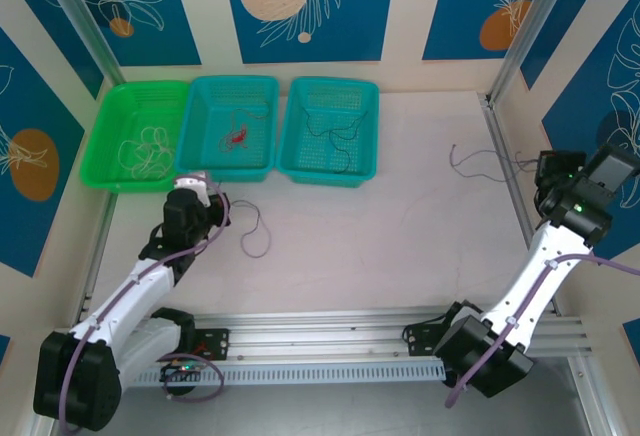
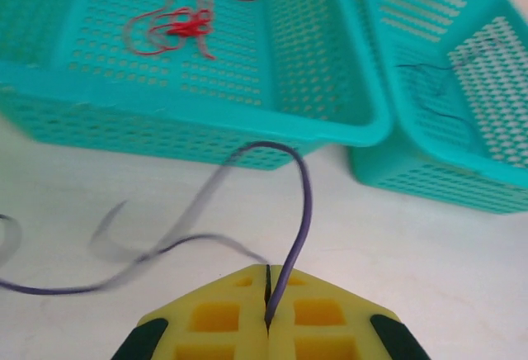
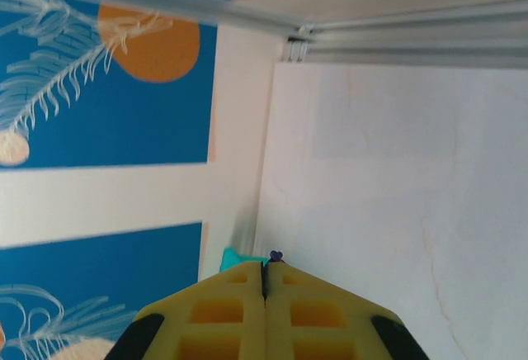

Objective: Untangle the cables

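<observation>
Listing what my two arms and the worktop point(image 1: 380, 246) carry.

Item one: my left gripper point(image 2: 268, 290), near the left side of the worktop, just in front of the middle teal basket point(image 2: 165, 129). Its yellow fingers are pressed together on a purple wire point(image 2: 307, 203). The wire rises from the seam between them, arches over towards the basket's near wall, then trails away to the left in a blurred loop above the worktop.

Item two: my right gripper point(image 3: 265, 273), at the right edge of the worktop, facing the far right corner. Fingers pressed together; the small end of a second purple wire point(image 1: 478, 164) sticks out at the seam. The rest of it lies in a loose curve on the worktop near the right edge.

Item three: green basket point(image 1: 140, 86), far left corner, with cream wires point(image 1: 150, 146) lying in loose coils.

Item four: the middle teal basket, touching the green one, with red wires point(image 2: 177, 28) in a small knot.

Item five: right teal basket point(image 1: 330, 82), beside the middle one along the far edge, with thin dark wires point(image 1: 335, 136) spread over its floor.
</observation>
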